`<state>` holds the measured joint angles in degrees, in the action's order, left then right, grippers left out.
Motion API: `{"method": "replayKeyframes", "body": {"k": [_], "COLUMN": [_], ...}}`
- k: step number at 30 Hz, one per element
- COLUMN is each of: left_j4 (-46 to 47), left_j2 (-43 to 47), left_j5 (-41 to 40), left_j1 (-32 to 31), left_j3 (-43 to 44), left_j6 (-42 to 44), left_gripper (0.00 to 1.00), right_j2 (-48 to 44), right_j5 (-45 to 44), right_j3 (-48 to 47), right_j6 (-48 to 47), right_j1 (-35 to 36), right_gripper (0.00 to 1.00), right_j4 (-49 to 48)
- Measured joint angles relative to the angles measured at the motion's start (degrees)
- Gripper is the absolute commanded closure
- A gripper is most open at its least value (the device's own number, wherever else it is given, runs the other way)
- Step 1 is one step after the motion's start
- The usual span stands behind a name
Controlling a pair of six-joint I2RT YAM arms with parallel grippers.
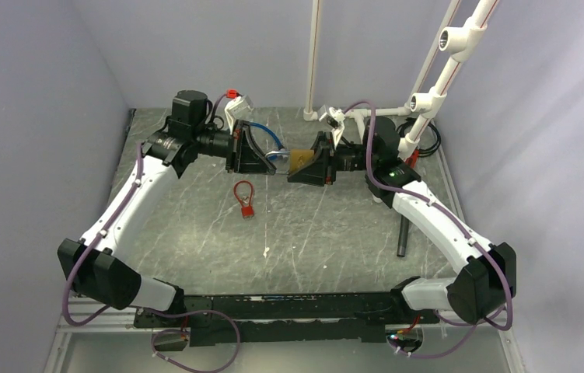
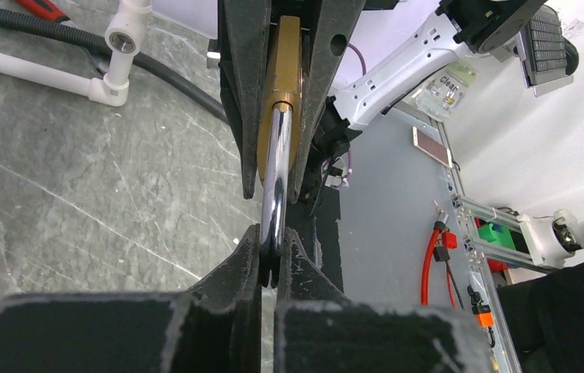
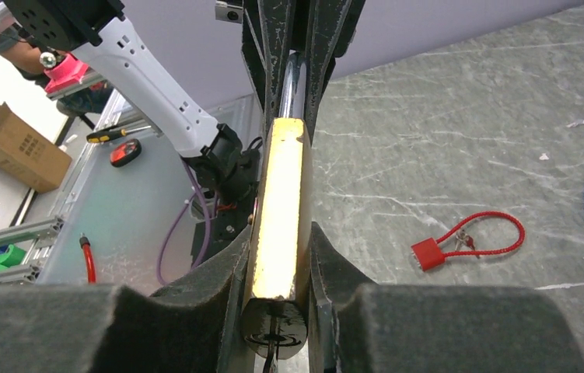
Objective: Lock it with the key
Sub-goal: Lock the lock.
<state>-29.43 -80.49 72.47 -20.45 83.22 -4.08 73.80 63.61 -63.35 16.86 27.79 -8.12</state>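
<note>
top external view: the two arms meet over the far part of the table (image 1: 327, 233), about midway between its left and right edges, and hold a brass padlock (image 1: 299, 159) between them in the air. the left tool (image 2: 273, 247) is pinched narrow on the bend of the padlock's silver shackle (image 2: 275, 175), its foam pads touching the metal on both sides. the right tool (image 3: 281, 233) is clamped on the flat sides of the brass body, with the shackle pointing away from it towards the left arm. the left wrist view shows the padlock edge-on, with the shackle leg running into the top of the body. the right wrist view shows the round keyway at the near end of the body; a thin dark sliver sits in it, too small to tell what it is. the key cannot be picked out for sure in any view. a blue cable (image 1: 271, 138) loops just behind the left tool, near the far edge. a small red lock (image 1: 247, 210) with a red wire loop lies flat on the table, nearer the middle and left of the padlock. a dark rod (image 1: 403, 237) lies near the right edge.
</note>
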Motion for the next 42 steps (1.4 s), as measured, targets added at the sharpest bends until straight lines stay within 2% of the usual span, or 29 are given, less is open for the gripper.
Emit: {"method": "replayKeyframes", "body": {"k": [10, 17, 24, 37, 42], "left_j4": [5.18, 8.04, 6.62, 6.36, 6.32], "left_j2": [1.55, 1.97, 2.03, 3.41, 3.65], "left_j5": [-1.7, -3.48, -8.28, -10.67, -10.71], "left_j1": [-0.42, -0.59, -0.68, -1.07, -1.14], "left_j3": [-0.76, -2.97, -2.84, -2.86, -2.86], "left_j6": [-5.38, -8.26, -4.74, -4.09, -2.99], "left_gripper": [1.0, 1.0, 1.0, 1.0, 1.0], "right_j2": [1.53, 3.69, 6.03, 6.88, 6.88], "right_j5": [1.33, 3.26, 3.98, 5.14, 5.49], "right_j3": [-0.02, -0.48, -1.53, -2.97, -4.22], "right_j6": [5.99, 7.82, 8.68, 8.0, 4.98], "right_j1": [0.0, -0.59, -1.11, -1.11, -1.14], "right_gripper": [1.0, 1.0, 1.0, 1.0, 1.0], "right_j4": [-7.87, -9.53, -9.49, -9.33, -5.97]}}
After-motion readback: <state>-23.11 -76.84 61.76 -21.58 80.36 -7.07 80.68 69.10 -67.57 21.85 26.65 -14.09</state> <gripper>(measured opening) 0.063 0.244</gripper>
